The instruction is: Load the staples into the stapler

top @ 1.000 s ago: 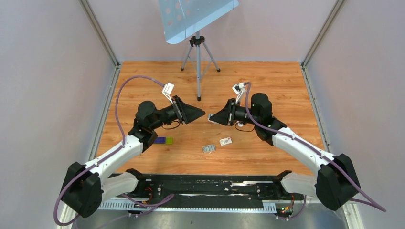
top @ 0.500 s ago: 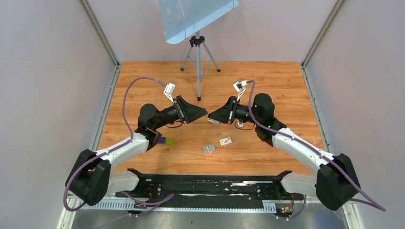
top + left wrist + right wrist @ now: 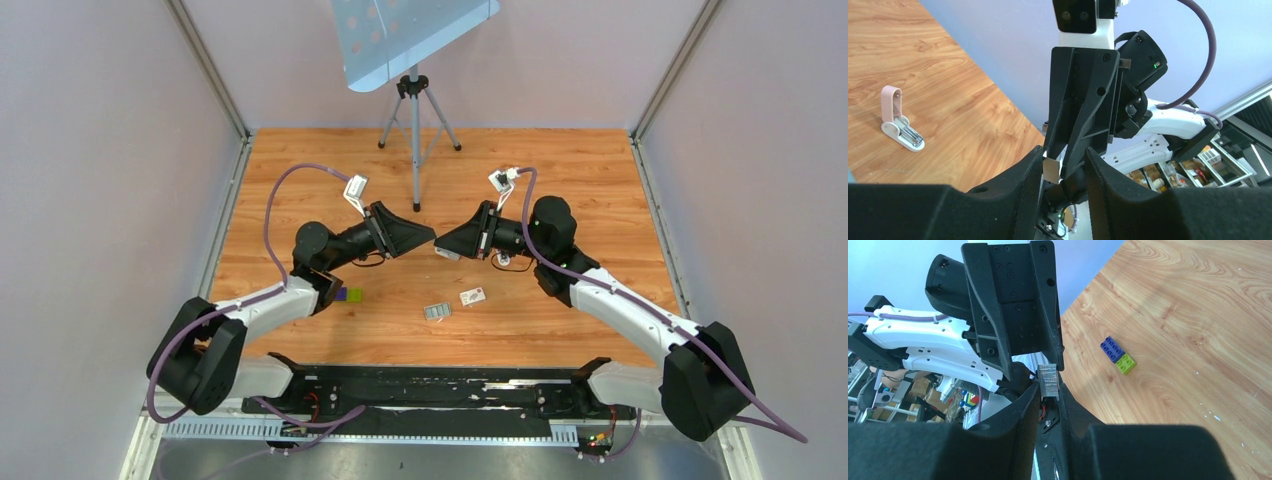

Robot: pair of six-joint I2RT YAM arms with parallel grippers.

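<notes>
Both grippers meet tip to tip in mid-air over the wooden table. My right gripper is shut on a short silver strip of staples that sticks out past its fingertips. My left gripper is open, its jaws standing either side of the strip of staples and the right gripper's fingertips. The strip lies close against the left-hand finger. The pale pink stapler stands on the table, hinged open with its silver magazine showing, apart from both grippers.
A purple-and-green block lies beside the left arm. A small grey piece and a small white piece with a red mark lie in front of the grippers. A tripod stand rises at the back.
My left arm has swung its elbow inward and nudged its gripper toward the right one, and its jaws have narrowed. The right gripper has kept its hold and barely moved.
</notes>
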